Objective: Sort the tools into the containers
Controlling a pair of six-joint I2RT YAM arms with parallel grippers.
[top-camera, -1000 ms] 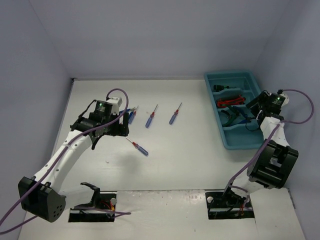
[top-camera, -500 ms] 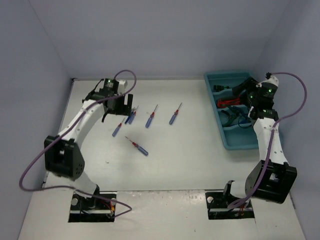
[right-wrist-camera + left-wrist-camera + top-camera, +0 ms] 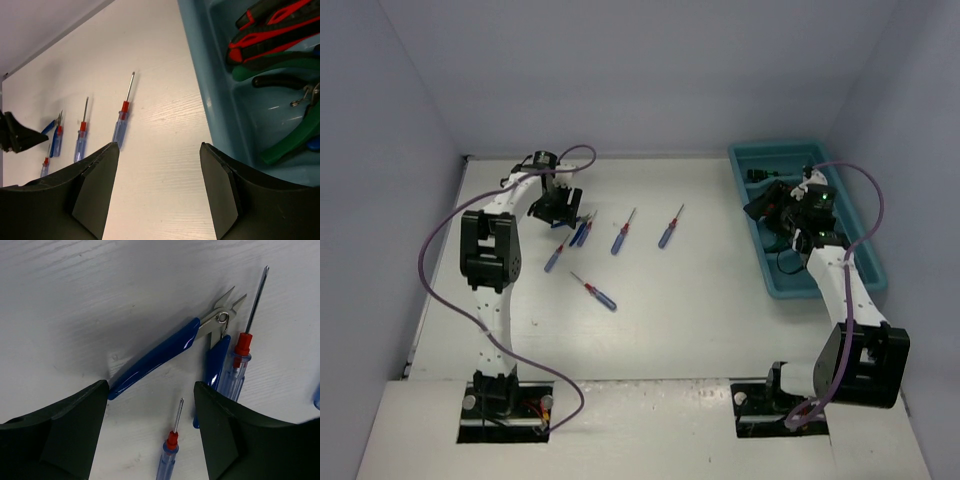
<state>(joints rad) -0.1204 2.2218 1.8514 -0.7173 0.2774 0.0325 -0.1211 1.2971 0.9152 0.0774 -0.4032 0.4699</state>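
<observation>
Reaching left gripper: moved in over the blue pliers, fingers apart.
Right gripper: moved to teal tray rim, fingers apart, empty.

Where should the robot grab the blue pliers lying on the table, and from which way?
Probably grip the blue pliers by the handle that splays off alone, coming from straight above with the left end effector straddling it. The other handle lies right beside a screwdriver, so fingers might bump it.

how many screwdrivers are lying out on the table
5 screwdrivers: one beside the blue pliers, one just nearer, two to their right, one nearest the arms. The tray may hide more.
</observation>
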